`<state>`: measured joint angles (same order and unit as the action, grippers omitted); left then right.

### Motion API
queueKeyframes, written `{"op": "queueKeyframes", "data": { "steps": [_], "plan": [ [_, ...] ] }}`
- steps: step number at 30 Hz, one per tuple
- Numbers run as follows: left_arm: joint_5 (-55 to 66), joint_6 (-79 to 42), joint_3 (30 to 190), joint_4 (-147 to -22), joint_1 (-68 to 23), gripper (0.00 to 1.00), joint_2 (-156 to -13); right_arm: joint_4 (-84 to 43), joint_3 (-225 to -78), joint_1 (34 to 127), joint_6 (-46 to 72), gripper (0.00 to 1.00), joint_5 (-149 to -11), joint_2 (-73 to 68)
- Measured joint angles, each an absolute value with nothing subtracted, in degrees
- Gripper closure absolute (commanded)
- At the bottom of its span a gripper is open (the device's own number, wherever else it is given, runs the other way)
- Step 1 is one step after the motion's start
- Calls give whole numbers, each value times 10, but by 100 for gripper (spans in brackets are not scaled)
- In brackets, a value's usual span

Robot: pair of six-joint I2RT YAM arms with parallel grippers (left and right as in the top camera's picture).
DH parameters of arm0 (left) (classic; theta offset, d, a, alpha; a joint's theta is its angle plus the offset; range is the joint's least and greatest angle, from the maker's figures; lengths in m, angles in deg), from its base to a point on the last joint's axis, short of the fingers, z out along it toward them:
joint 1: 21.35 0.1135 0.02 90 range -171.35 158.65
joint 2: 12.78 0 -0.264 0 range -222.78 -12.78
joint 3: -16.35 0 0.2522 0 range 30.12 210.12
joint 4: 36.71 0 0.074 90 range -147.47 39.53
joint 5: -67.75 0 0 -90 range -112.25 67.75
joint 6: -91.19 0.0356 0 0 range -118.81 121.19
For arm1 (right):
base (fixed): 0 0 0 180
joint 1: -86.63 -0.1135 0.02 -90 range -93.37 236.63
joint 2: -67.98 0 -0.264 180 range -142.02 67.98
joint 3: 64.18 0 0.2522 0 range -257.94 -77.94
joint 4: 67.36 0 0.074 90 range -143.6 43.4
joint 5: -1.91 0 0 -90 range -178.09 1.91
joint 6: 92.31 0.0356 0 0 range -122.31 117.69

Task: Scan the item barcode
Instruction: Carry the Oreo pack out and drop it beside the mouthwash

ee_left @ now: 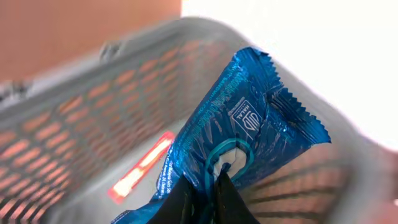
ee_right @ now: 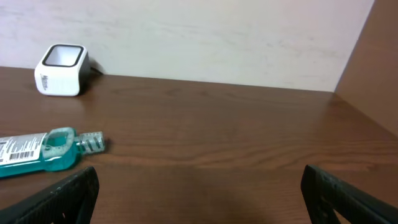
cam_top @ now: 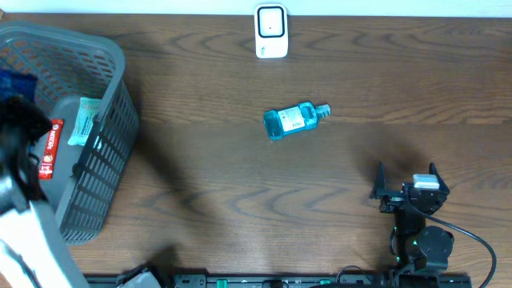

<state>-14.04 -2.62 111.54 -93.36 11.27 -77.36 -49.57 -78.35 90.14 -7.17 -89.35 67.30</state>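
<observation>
A: What's in the basket (cam_top: 108, 152)?
B: A red pack (cam_top: 50, 148) and a teal pack (cam_top: 84, 120) lie inside. The left gripper (ee_left: 204, 183) is clamped on a blue packet (ee_left: 249, 124), held over the basket.
A: Anything unclear?
B: The packet's lower end is cut off. From overhead, the left arm (cam_top: 16, 136) blurs across the basket's left side.
A: Elsewhere?
B: A bottle (cam_top: 294, 120) lies mid-table, well apart from the scanner (cam_top: 271, 30) at the far edge. The right gripper (cam_top: 406, 172) sits wide open, holding nothing.
</observation>
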Motion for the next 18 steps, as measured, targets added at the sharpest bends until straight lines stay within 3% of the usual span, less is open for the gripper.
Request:
{"op": "queueKeyframes", "data": {
  "steps": [7, 18],
  "plan": [
    [46, -33, 1132, -943, 52, 93, -664, -496, -783, 901, -72, 1, -893, 673],
    [144, -35, 1116, -1042, -242, 93, -793, -496, -783, 901, -72, 1, -893, 673]
  ]
}}
